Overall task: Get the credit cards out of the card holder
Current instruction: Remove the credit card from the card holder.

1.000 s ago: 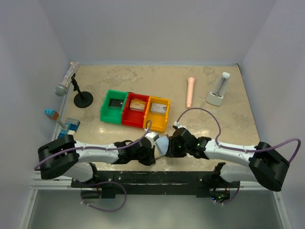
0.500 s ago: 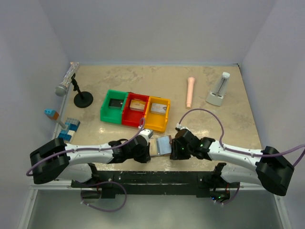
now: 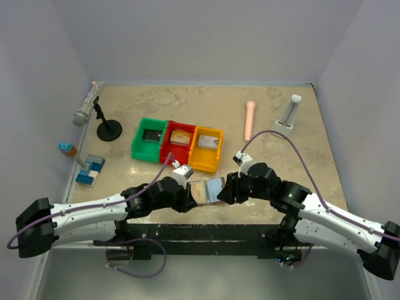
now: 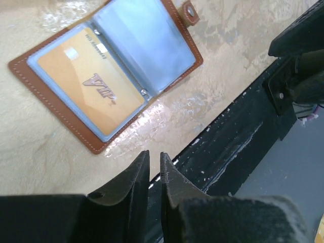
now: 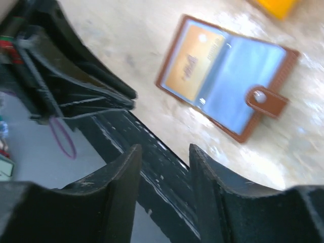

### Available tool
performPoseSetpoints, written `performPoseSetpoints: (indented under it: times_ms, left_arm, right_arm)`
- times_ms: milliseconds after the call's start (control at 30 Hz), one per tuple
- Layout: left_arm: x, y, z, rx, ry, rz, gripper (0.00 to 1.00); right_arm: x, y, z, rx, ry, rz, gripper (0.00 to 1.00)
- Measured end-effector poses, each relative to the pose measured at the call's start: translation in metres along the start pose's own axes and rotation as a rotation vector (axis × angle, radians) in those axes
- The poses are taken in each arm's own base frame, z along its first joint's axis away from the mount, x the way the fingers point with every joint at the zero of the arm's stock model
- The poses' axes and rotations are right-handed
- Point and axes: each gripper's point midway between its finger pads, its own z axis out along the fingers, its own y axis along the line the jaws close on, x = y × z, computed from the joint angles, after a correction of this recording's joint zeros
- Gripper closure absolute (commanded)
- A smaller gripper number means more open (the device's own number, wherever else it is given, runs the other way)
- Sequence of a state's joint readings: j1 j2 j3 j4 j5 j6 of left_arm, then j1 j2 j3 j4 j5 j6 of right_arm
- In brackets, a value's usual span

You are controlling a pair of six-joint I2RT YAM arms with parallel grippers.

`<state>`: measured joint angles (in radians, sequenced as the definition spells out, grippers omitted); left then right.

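Over the last second both arms have drawn back from the card holder [image 3: 206, 190]. It was pinched up between them and now lies spread open on the desk [image 3: 187, 106], close to the near edge and just in front of the yellow bin [image 3: 207, 147] that ends the row of green bin [image 3: 150, 139] and red bin [image 3: 179, 142]. Each bin seems to hold something flat, possibly a card, though the overhead view is too small to be sure. The left gripper [image 4: 154, 157] hovers short of the holder [image 4: 114, 66] with its fingers almost together, a thin slit between them and nothing in it. The right gripper [image 5: 161, 151] stands moderately parted and also empty, looking down on the holder [image 5: 230, 81] from the other side. An orange VIP card [image 4: 91, 86] sits under a clear sleeve in one half, and the other half shows only bluish plastic with the snap tab [image 5: 262, 98] at its rim. The risk, as I judge it, is that a pinch catches sleeve and card together and lifts the whole holder. An unbraced pull could also slide it over the near edge onto the black rail [image 4: 238, 136].
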<state>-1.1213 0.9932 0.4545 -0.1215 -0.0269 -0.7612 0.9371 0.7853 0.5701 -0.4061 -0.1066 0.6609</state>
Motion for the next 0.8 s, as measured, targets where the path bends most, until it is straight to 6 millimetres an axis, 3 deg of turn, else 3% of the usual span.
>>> performPoseSetpoints:
  times_ms: [133,233,367,600,800]
  left_arm:
    - [0.002,0.02,-0.001,-0.044,-0.08,-0.05,0.79]
    - [0.009,0.041,0.003,-0.086,-0.137,-0.096,0.83]
    - [0.013,0.064,0.004,-0.142,-0.197,-0.156,0.88]
    - [-0.014,0.063,0.004,-0.123,-0.298,-0.216,0.88]
    - [-0.027,0.055,0.009,-0.069,-0.324,-0.239,0.89]
  right_arm:
    - [-0.013,0.023,0.02,-0.125,-0.047,-0.018,0.44]
    - [-0.005,0.02,0.043,-0.118,0.013,-0.006,0.55]
    - [0.005,0.011,0.07,-0.075,0.103,0.018,0.59]
    - [0.003,-0.003,0.097,-0.049,0.112,0.09,0.63]
    - [0.003,-0.012,0.108,-0.032,0.111,0.119,0.59]
